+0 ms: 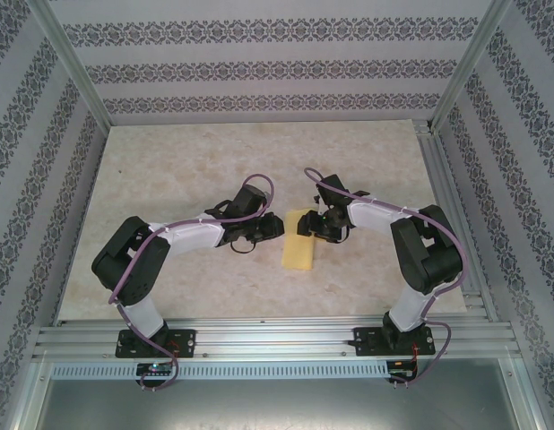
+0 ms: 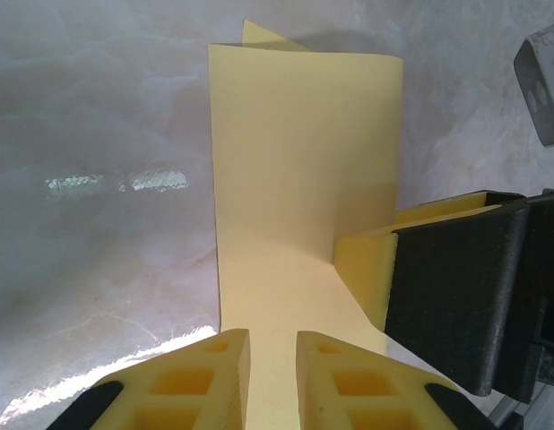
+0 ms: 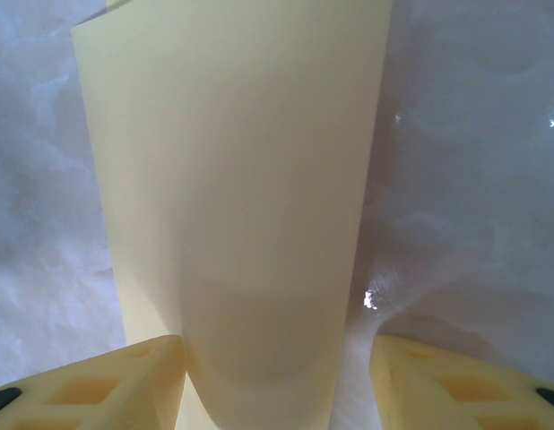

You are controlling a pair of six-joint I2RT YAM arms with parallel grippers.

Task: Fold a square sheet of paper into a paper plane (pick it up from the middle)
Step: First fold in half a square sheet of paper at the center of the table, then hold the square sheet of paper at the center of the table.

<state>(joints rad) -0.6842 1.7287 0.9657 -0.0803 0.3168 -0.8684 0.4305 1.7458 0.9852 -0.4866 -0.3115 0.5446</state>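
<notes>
My spread right hand [image 3: 277, 351] straddles the once-folded square sheet of paper [image 3: 232, 161]. Whether my left hand [image 2: 272, 348] is pinching it, I cannot tell. The dart folds remain.

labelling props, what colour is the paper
The paper is plain pale yellow; clearest in the right wrist view.

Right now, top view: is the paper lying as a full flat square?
No: the paper lies as a narrow rectangle, folded over on itself, between the two arms.

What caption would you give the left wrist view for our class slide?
Left gripper, jaws narrowly apart, over the folded yellow paper; the right gripper's pad sits at its side edge.
</notes>
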